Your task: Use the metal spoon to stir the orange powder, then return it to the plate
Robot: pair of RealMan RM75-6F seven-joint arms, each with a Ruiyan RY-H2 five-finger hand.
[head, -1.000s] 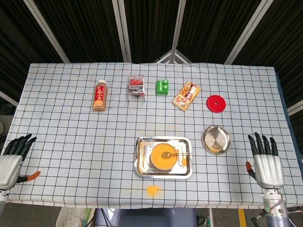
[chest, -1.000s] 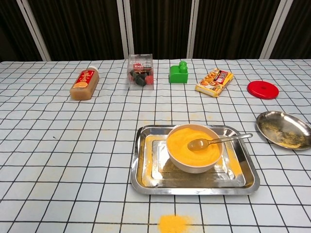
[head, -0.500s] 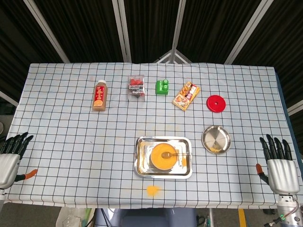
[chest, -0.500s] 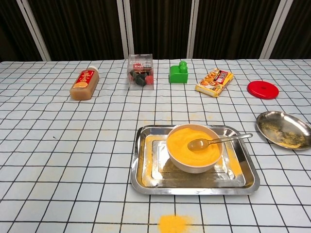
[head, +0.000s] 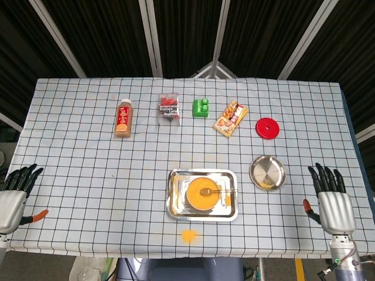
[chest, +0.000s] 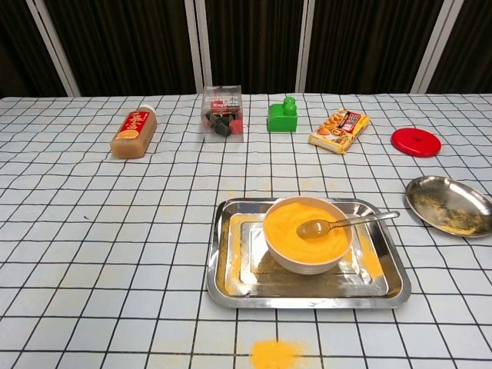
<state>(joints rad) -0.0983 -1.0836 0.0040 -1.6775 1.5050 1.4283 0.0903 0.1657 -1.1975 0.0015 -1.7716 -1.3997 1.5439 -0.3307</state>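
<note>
Head view, change: the right hand has come back in toward the worktop from further out half a second ago; the left hand has barely shifted. Spoon, bowl and plate lie as before.
Head view, meaning: my reading is that the right hand is starting its reach for the spoon, so the stirring looks not yet begun.
Head view, hands: both released, fingers spread, holding nothing; the left at 8 o'clock off the worktop edge, the right at 4 o'clock.
Head view, spoon: resting in the bowl, handle pointing to 3 o'clock; the bowl stands in a tray at 6 o'clock of the worktop.
Head view, plate: round metal, at 2 o'clock of the tray, apart from it.
Chest view, hands: neither shows here.
Chest view, spoon: shiny metal, its head lying on the powder, the handle leaning on the bowl rim and reaching out over the tray.
Chest view, powder: bright orange, filling the bowl nearly to the rim; a spilled patch lies at 6 o'clock of the tray.
Chest view, plate: dusted with specks, no spoon on it.
</note>
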